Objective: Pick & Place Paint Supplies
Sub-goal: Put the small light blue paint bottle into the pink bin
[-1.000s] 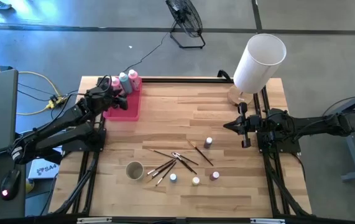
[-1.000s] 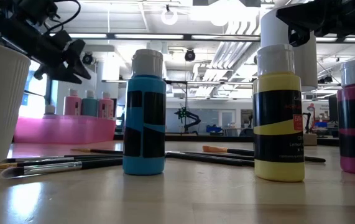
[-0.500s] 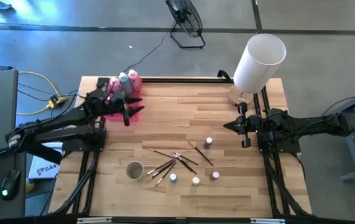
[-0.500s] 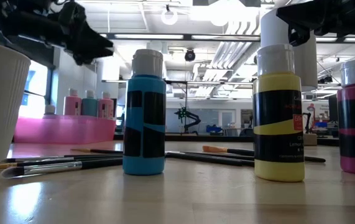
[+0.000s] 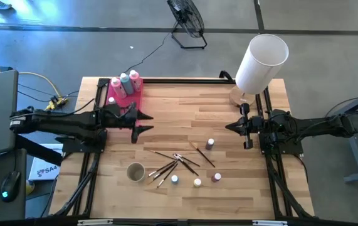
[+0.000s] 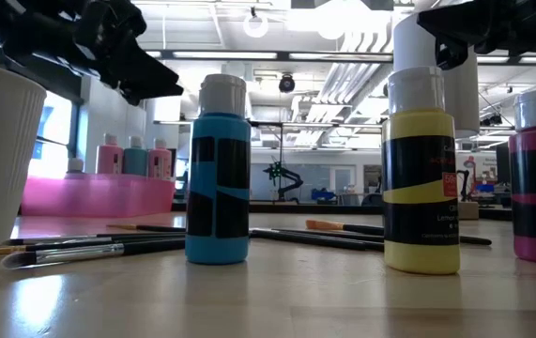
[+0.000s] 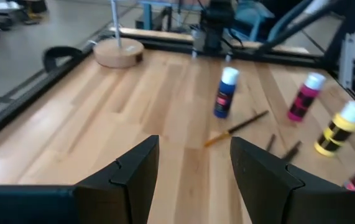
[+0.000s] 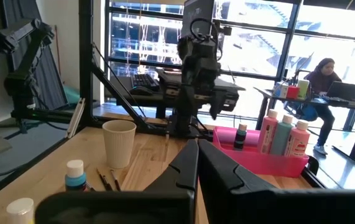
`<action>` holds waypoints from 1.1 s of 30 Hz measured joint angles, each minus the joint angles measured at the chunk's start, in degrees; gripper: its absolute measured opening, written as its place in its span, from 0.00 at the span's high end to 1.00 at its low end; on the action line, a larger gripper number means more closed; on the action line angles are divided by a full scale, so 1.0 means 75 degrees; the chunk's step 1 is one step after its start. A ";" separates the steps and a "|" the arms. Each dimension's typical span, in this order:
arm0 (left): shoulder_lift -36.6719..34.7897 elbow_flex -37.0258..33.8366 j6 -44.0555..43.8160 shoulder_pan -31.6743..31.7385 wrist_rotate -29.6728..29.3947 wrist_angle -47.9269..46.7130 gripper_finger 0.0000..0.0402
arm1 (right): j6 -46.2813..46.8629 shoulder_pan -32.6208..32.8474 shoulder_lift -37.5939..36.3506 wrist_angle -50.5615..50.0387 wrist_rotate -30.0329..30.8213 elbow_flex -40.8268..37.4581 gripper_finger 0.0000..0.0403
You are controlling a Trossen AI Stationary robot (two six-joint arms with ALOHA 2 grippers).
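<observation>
Three squeeze bottles (image 5: pixel 124 81), two pink and one teal, stand in the pink tray (image 5: pixel 128 107) at the far left, with one small pot (image 8: pixel 242 135) beside them. Several small paint pots stand on the wood: blue-labelled (image 7: pixel 225 93), pink (image 7: pixel 306 96), yellow (image 6: pixel 422 169), teal (image 6: pixel 217 169). Thin brushes (image 5: pixel 175 161) lie scattered among them. My left gripper (image 5: pixel 145 123) hovers open and about level just near of the tray, pointing toward the table's right; nothing is between its fingers (image 7: pixel 133 171). My right gripper (image 5: pixel 231 127) waits shut at the right side, above the table.
A white ribbed cup (image 5: pixel 135 171) stands near the brushes at the near left. The big white lampshade (image 5: pixel 261 61) on its wooden base (image 7: pixel 119 51) rises at the far right corner. Bare wood lies between the two grippers. A person sits at a desk beyond the table (image 8: pixel 323 78).
My left gripper has swung away from above the pink tray toward the table's near edge and middle, rolling and tipping up until its fingers point about level toward the right side. Its fingers have stayed open. The bottles stand in the tray as before.
</observation>
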 joint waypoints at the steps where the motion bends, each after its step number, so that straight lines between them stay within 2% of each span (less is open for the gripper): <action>1: 0.0005 0.0000 0.0000 -0.0056 -0.0005 0.0001 0.51 | 0.0000 0.0001 0.0000 -0.0001 -0.0001 0.0000 0.99; 13: -0.0006 0.0000 -0.0029 -0.0093 0.0262 0.1252 0.51 | 0.0001 -0.0001 0.0000 -0.0009 -0.0001 0.0000 0.99; 18: 0.0139 0.0007 -0.0558 -0.0433 0.0459 0.1866 0.52 | 0.0341 0.0001 -0.0001 -0.0062 -0.0003 0.0000 0.99; 22: 0.0565 0.0435 -0.0598 -0.1328 -0.0229 0.1514 0.57 | 0.0586 0.0001 0.0006 -0.0254 -0.0003 -0.0003 0.99; 27: 0.1517 0.1557 -0.0344 -0.2494 -0.1395 0.0366 0.67 | 0.1228 -0.0002 0.0006 -0.0362 -0.0101 -0.0003 0.99; 33: 0.2838 0.3183 -0.0199 -0.3338 -0.1748 -0.1083 0.75 | 0.1387 0.0001 0.0006 -0.0507 -0.0458 -0.0003 0.99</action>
